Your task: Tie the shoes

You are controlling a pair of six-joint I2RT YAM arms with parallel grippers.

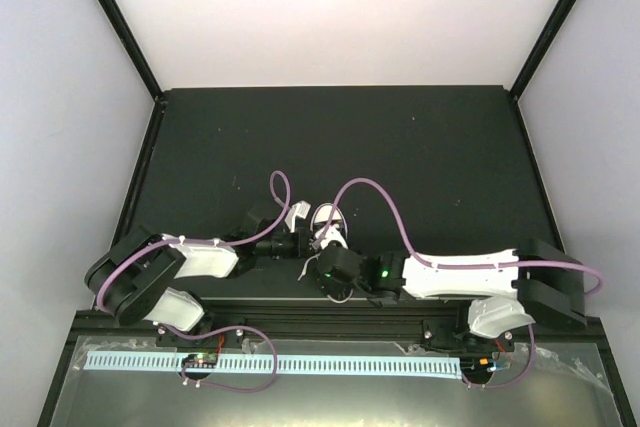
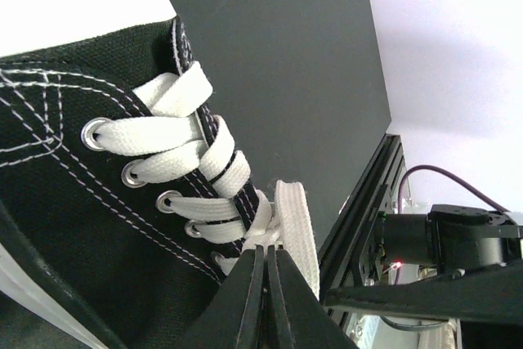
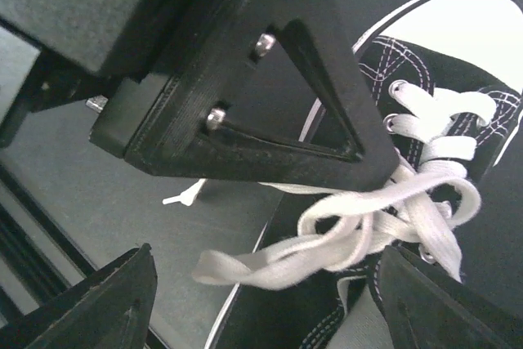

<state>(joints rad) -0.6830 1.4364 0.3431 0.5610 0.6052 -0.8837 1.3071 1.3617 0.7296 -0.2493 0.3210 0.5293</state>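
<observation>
Black table (image 1: 400, 147), white walls (image 1: 330, 7) behind. L gripper (image 2: 264, 257) is clamped tight, tips on the white lace (image 2: 296, 222) where it crosses on the shoe (image 2: 73, 194), which sits near-centre btwn both arms. R gripper (image 3: 261, 292) stands wide w/ nothing in it, a loose lace end lying btwn its fingers (image 3: 106, 300). Risk imo: L's pinch looks thin, so a tug could slip the lace or drag the light shoe, and R closing off-line would miss that flat end.

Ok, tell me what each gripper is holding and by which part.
The left gripper is shut on the white lace, pinching a flat stretch by the shoe's eyelets. The right gripper is open, holding nothing.
</observation>
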